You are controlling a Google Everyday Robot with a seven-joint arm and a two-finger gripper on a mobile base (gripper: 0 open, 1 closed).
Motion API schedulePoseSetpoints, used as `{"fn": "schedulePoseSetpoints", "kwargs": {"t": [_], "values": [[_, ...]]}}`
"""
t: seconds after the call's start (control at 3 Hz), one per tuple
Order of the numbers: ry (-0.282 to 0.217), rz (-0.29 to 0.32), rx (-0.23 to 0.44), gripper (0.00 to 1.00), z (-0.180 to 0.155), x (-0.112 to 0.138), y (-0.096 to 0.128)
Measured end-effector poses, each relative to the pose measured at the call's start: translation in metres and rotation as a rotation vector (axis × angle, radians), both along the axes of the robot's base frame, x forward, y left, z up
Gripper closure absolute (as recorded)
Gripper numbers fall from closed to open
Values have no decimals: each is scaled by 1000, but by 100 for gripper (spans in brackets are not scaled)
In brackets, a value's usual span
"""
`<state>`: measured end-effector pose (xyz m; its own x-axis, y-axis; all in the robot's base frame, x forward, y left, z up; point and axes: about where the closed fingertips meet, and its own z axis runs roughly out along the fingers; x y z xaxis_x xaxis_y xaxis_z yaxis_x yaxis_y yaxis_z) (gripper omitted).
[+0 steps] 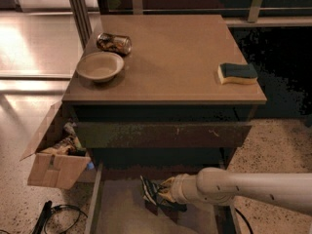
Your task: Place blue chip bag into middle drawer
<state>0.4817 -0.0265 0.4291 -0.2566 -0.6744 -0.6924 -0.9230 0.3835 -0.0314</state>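
The blue chip bag (pixel 150 191), dark and wrinkled with light lettering, stands on edge over the pulled-out middle drawer (pixel 119 212), a shallow box with a pale grey-tan floor and thin side walls. My gripper (pixel 163 199) reaches in from the right on a white arm (pixel 243 189) and is opening at the bag, which is just above or on the drawer floor near the drawer's middle. The fingers are partly hidden behind the bag.
Above it is a closed drawer with a scuffed brown-green front (pixel 161 133). The cabinet top (pixel 185 52) holds a tan bowl (pixel 100 66), a shiny can (pixel 114 43) and a blue-topped yellow sponge (pixel 238 73). A cardboard box (pixel 56 167) and cables (pixel 48 216) lie at the left.
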Motion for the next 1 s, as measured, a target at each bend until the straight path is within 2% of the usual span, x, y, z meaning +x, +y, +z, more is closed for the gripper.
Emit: {"fn": "schedulePoseSetpoints", "kwargs": {"t": [0.33, 0.67, 1.0], "values": [[0, 0, 0, 7, 0, 0, 0], [0, 0, 0, 0, 0, 0, 0], [0, 0, 0, 0, 0, 0, 0]]}}
